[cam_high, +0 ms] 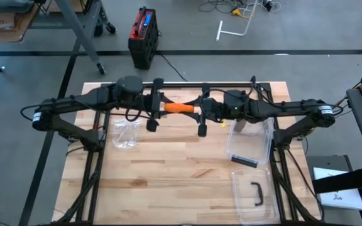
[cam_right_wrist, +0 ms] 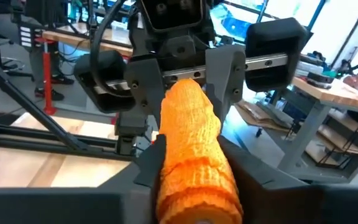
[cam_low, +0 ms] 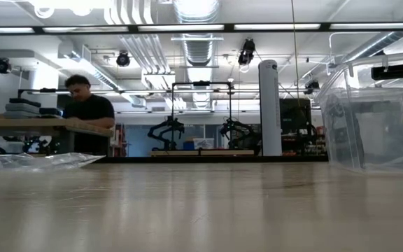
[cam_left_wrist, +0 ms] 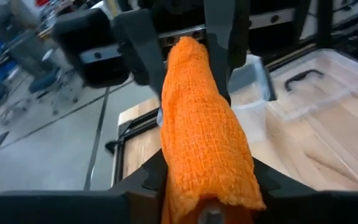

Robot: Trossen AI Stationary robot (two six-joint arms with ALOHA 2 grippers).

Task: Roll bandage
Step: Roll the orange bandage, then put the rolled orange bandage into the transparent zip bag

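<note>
An orange gauze bandage (cam_high: 178, 108), rolled into a thick cylinder, hangs level above the far middle of the wooden table (cam_high: 181, 176). It bridges my two grippers. My left gripper (cam_high: 158, 105) comes from the table's left and is shut on the roll's left end. My right gripper (cam_high: 201, 112) comes from the right and is shut on the right end. In the left wrist view the roll (cam_left_wrist: 197, 124) runs away from my own fingers to the right gripper's fingers. The right wrist view shows the roll (cam_right_wrist: 191, 130) the other way round. The low view shows neither arm nor the roll. My left gripper pinches the roll's left end (cam_left_wrist: 194, 183) between its two fingers (cam_left_wrist: 151, 177), one on each side. The fingers come in level from the table's left and lie along the roll. The roll is lifted clear of the table and stays level. My right gripper pinches the roll's right end (cam_right_wrist: 191, 177) between its two fingers (cam_right_wrist: 151, 158), one on each side. The fingers come in level from the table's right and lie along the roll. This end is also clear of the table.
A crumpled clear plastic bag (cam_high: 126, 133) lies on the table below the left arm. A clear plastic bin (cam_high: 250, 141) stands at the right, with its lid and black handle (cam_high: 254, 194) nearer the front. A person (cam_low: 88, 112) works at a bench in the room behind.
</note>
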